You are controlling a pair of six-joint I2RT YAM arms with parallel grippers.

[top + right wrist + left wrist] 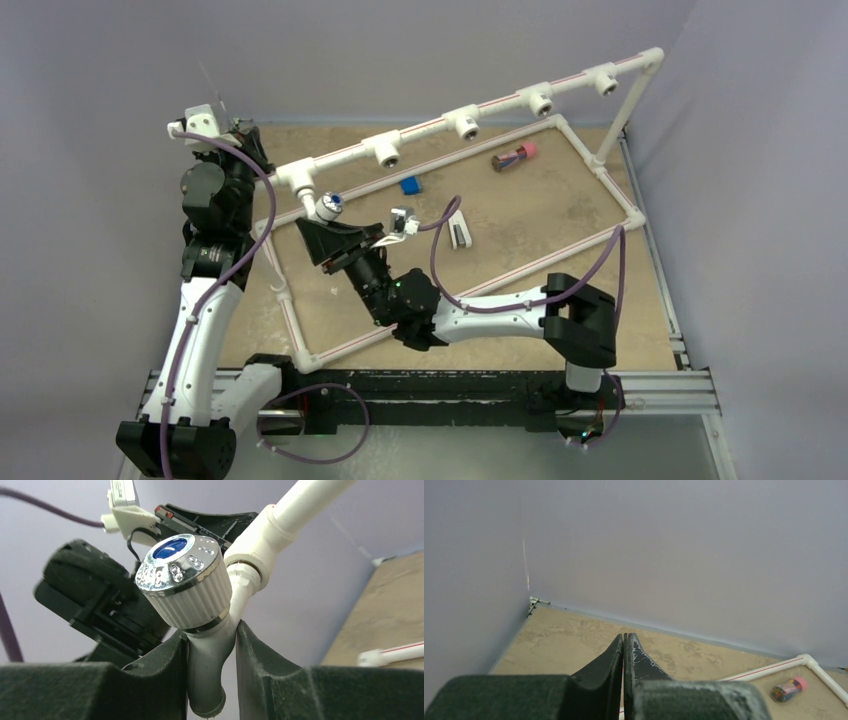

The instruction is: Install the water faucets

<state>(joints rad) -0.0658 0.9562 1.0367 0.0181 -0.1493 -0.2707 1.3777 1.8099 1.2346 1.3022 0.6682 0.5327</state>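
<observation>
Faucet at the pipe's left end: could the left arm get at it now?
Probably, with effort. The faucet sits near the left arm, but the right gripper clamps its spout, leaving only the knob free. The left gripper is shut and faces the back wall, so it must turn and open.

Thread of the faucet [185,587] out of sight inside the pipe fitting [250,555]; blue object [410,185] unidentifiably small.

No text legible, even on faucet [186,592]
</observation>
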